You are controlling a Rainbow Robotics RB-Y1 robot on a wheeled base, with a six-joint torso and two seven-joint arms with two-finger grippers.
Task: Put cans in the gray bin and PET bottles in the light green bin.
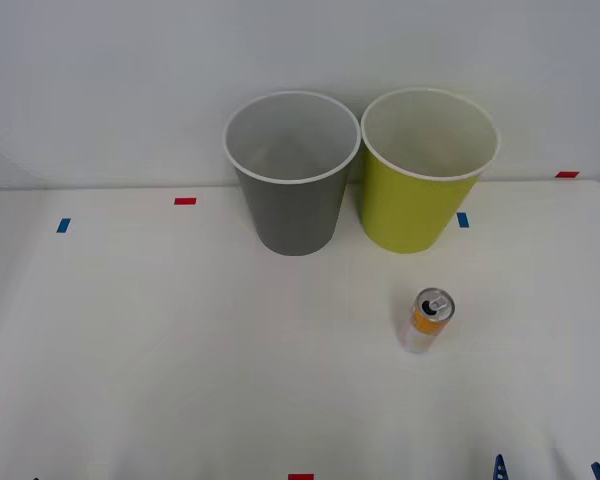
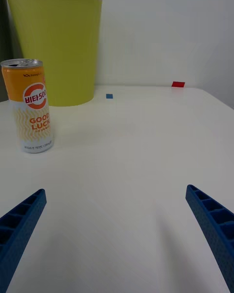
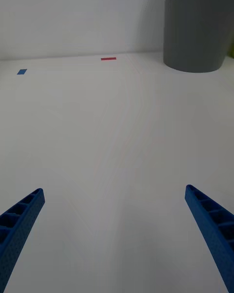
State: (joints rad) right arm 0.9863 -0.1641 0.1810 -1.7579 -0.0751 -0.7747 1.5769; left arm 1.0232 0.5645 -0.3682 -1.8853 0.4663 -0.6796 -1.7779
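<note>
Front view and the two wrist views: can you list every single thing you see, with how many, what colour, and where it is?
drink can: one, orange and whitish with a silver top, standing upright on the table, nearer the robot than the yellow-green bin.
gray bin: one, dark gray with a white rim, at the back of the table, left of the yellow-green bin.
yellow-green bin: one, white rim, at the back, beside the gray bin.
tape marks: several small red and blue ones, scattered on the table.
table: one, white.
right gripper: blue ribbed fingers, open, low over the table near the can.
left gripper: blue ribbed fingers, open, over the table's left part.
</note>
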